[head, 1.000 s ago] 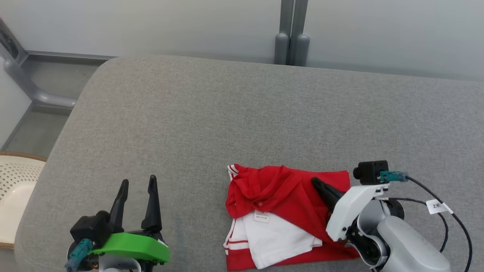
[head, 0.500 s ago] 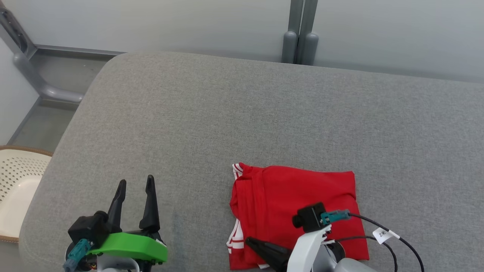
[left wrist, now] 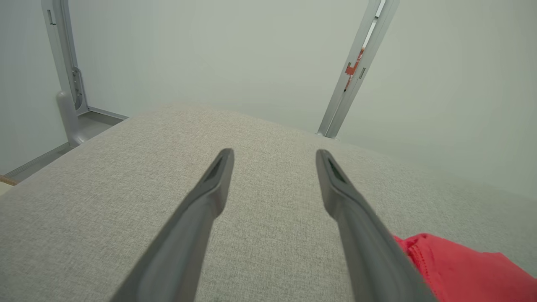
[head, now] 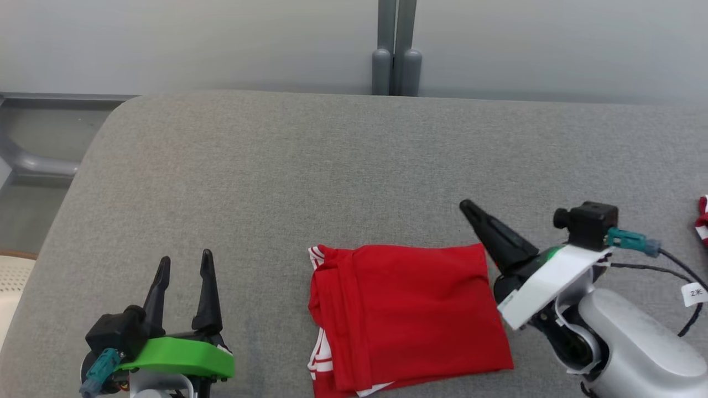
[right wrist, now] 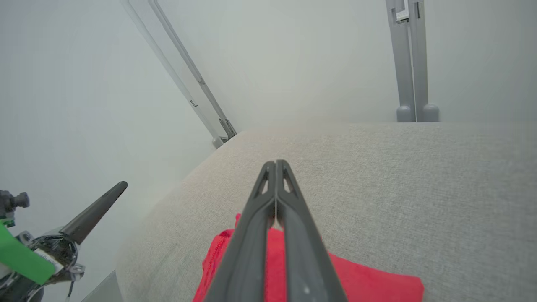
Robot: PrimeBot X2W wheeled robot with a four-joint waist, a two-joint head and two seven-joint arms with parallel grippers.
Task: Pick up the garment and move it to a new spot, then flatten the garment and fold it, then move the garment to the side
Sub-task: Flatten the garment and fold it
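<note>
Grey upholstered surface (head: pixel 354 155) | folded red-and-white cloth garment (head: pixel 409 315) | left gripper (head: pixel 186 255) spread, right gripper (head: pixel 466 205) pressed together, empty | risk: dragging may unfold seemingly loose lower layers

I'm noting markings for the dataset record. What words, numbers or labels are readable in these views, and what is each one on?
"2", followed by a small character too blurred to read: on the white tag on the black cable at the head view's right edge.
Red garment: no readable print or label on the faces that show.
No other writing is readable.
</note>
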